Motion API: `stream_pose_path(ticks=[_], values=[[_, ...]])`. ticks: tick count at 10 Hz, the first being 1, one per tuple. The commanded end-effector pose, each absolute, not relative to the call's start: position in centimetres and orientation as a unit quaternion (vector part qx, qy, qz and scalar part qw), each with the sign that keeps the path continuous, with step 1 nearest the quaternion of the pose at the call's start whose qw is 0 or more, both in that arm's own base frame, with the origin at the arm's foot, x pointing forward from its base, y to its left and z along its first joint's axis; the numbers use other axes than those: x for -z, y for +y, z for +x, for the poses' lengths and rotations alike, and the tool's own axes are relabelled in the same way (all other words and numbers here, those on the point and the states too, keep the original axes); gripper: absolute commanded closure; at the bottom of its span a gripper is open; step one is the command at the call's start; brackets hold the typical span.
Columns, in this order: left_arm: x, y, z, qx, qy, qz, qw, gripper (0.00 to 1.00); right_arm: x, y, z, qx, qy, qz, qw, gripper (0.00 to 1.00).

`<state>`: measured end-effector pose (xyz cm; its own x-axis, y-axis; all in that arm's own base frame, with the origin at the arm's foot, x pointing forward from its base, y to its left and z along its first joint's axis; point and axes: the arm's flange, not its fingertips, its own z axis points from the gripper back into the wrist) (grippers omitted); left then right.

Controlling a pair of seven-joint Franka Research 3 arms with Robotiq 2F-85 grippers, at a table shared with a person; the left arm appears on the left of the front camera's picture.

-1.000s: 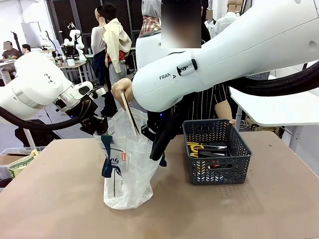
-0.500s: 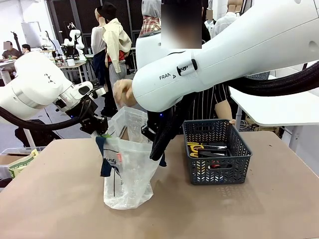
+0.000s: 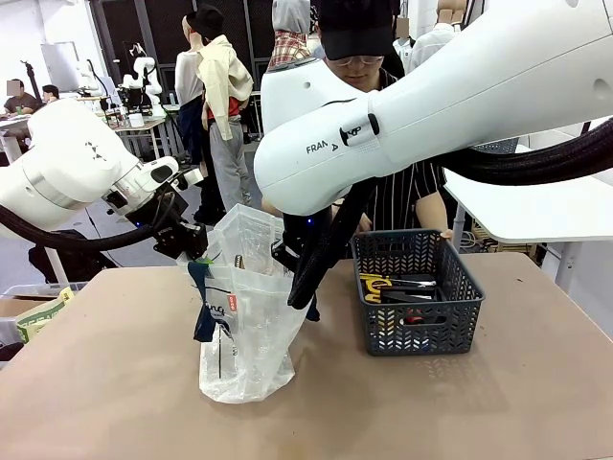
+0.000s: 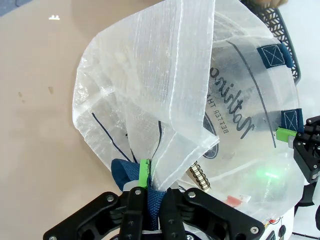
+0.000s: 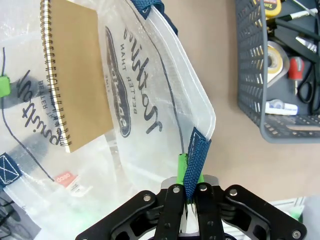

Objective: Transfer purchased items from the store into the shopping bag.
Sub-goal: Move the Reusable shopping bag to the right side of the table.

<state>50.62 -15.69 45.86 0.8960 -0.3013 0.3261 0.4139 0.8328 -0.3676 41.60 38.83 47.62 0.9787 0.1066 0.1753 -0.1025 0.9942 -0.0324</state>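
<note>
Both arms have the shopping bag [image 3: 244, 316] pinched at its mouth. The left gripper [image 4: 152, 192] is clamped tight on one navy handle [image 4: 131, 175], green pads pressed flat against the webbing. The right gripper [image 5: 189, 187] is closed just as hard on the opposite handle [image 5: 196, 152], so the crinkly whitish plastic hangs stretched between them. Across the bag's face, just ahead of the right gripper's fingertips, runs a big dark script word I can't make out for certain. A round navy logo [image 5: 124, 122] sits there too, and small capitals beside it read "BETTER TH…" before a fold swallows the rest. Low by the left gripper is a little red tag [image 5: 65, 177] with white lettering too small to read. A brown spiral-bound notebook [image 5: 75, 75] sits inside the bag, between the two grippers. The remaining purchased items [image 5: 292, 55], yellow, black and red bits, lie in a dark grey mesh basket [image 3: 421, 331] just off to the right gripper's outer side, apart from the bag. "FRAN" [image 3: 318, 147] shows in grey on the right arm's white shell. Everything stands on a plain tan table [image 3: 479, 412], bare and matt. Beyond both grippers a person in a striped shirt [image 3: 402, 192] stands at the far edge, next to a white tabletop [image 3: 536, 206], with a cluttered workshop behind.
</note>
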Motion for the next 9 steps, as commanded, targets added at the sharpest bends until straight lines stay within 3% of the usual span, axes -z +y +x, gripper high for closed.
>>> stream_pose_path(ticks=[1, 9], values=[[-45.90, -15.56, 50.44, 0.186, -0.130, -0.221, 0.949, 1.00, -47.47, 38.76, 41.46, -0.053, -0.089, -0.012, 0.995, 1.00], [-45.90, -15.56, 50.44, 0.186, -0.130, -0.221, 0.949, 1.00, -47.47, 38.76, 41.46, -0.053, -0.089, -0.012, 0.995, 1.00]])
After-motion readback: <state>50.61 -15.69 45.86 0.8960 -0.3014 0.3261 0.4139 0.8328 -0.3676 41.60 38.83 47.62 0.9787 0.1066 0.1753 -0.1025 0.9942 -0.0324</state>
